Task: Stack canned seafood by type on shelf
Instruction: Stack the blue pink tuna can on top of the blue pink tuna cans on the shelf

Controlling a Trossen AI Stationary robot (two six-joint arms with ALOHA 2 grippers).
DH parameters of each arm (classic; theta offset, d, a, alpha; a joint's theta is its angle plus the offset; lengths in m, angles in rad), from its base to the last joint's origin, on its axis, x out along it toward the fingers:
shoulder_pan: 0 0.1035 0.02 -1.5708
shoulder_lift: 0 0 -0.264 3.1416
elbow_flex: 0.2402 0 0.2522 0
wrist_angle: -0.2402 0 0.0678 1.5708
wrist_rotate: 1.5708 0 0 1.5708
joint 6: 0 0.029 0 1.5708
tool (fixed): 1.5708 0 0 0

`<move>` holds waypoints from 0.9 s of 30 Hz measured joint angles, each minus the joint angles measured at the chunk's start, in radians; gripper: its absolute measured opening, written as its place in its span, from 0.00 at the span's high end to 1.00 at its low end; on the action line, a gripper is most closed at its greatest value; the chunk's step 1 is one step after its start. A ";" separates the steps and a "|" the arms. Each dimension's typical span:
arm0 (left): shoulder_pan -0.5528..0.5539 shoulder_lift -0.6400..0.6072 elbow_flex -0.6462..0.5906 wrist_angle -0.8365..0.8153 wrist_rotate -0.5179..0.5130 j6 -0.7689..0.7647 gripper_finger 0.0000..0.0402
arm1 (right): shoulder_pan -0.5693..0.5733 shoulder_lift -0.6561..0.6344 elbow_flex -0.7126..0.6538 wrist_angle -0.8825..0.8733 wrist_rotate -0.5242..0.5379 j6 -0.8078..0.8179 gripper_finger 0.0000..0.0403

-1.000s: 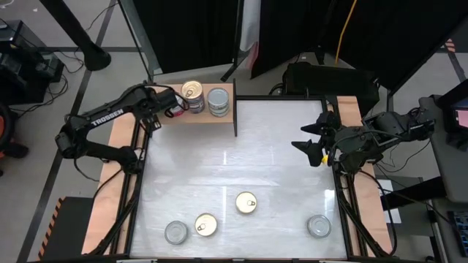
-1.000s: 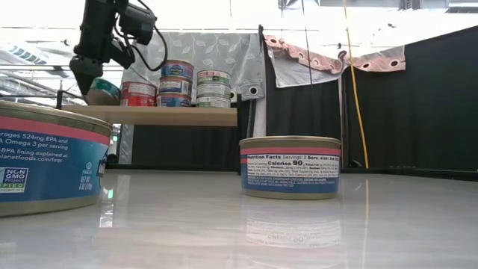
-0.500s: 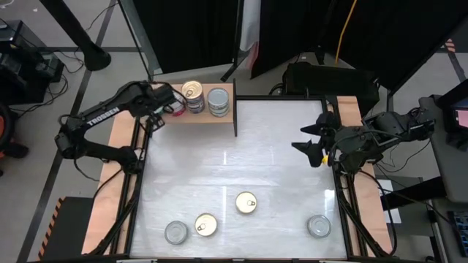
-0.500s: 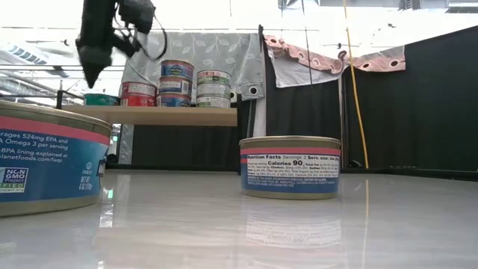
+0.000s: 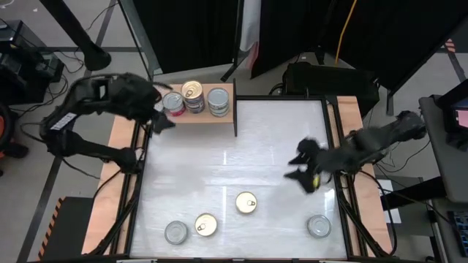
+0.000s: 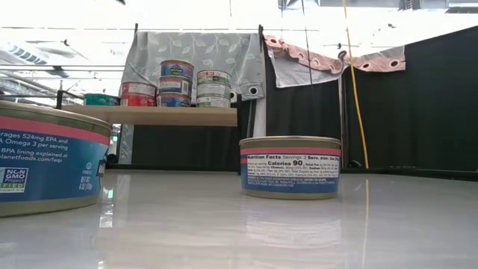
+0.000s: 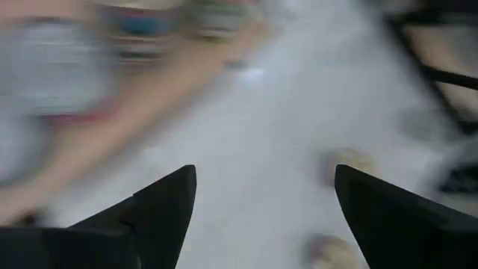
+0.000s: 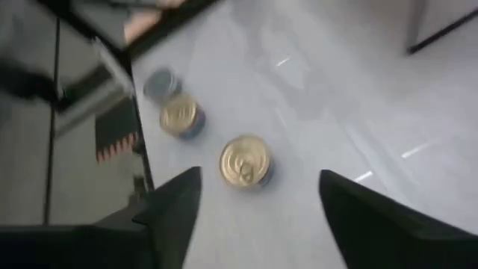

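A white table (image 5: 234,153) with a dark frame stands among black curtains and cables, and at its far left corner sits a small wooden shelf (image 5: 197,115) with a dark end panel. On the shelf, seen from above, are a red-sided can (image 5: 173,104), a gold-lidded can (image 5: 193,93) and a silver-lidded can (image 5: 218,98); the low view shows these as stacks (image 6: 176,83) of two and three cans, with a teal can (image 6: 101,99) at the shelf's left end. Four more cans lie on the near part of the table: a gold one (image 5: 246,202) near the middle, a gold one (image 5: 205,225) and a silver one (image 5: 175,232) side by side near the front edge, and a silver one (image 5: 319,226) at the front right. In the low view a blue-labelled can (image 6: 290,166) stands mid-table and another (image 6: 45,158) fills the left foreground. The left gripper (image 5: 162,120) hangs just beside the shelf's left end, near the red-sided can, blurred by motion; its wrist view shows the two dark fingers (image 7: 160,205) spread wide with nothing between them. The right gripper (image 5: 301,169) is over the right half of the table, well apart from the cans, also blurred; its fingers (image 8: 175,205) stand apart and empty, with the gold can (image 8: 245,161) ahead of them.
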 joint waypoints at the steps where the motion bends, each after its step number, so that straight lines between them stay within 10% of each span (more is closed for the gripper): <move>1: -0.052 -0.007 0.000 0.042 0.025 -0.025 0.21 | 0.015 0.018 -0.035 0.039 -0.004 -0.014 0.38; 12: -0.649 0.112 -0.021 0.542 -0.170 -0.186 0.21 | 0.004 0.189 -0.381 0.651 -0.117 0.009 0.97; 27: -0.957 0.499 -0.024 0.564 -0.312 -0.399 0.21 | 0.020 0.504 -0.388 0.775 -0.230 -0.048 1.00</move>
